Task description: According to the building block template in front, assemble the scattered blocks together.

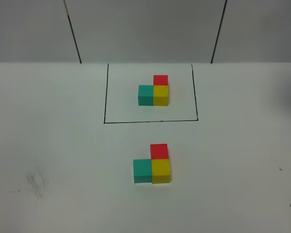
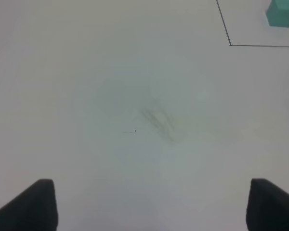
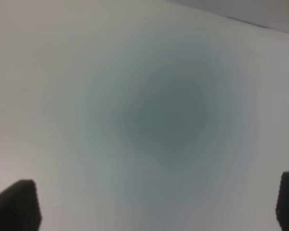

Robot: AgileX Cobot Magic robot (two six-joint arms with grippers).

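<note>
- Bench (image 1: 48, 145): a plain white surface carrying everything; we note a faint grey smudge (image 1: 36, 182) towards its near left.
- Black outline (image 1: 105, 92): a thin rectangle drawn on the far middle of the bench.
- Building block template (image 1: 154, 91): an L of teal, yellow and red cubes, sitting inside the outline.
- Scattered blocks (image 1: 153, 165): teal (image 1: 142, 171) touching yellow (image 1: 161, 171) on its left, red (image 1: 159, 151) touching yellow on the far side; they lie near the bench's middle, nearer us than the outline and apart from it. We judge the arrangement to match the template already.
- Handling: we judge each cube light, stiff, matte and not slippery; best taken across two opposite flat faces, from above.
- Left gripper (image 2: 151, 204): fingers wide apart, holding nothing, over bare bench beside the outline's corner.
- Right gripper (image 3: 156, 204): fingers wide apart, holding nothing, over bare bench.
</note>
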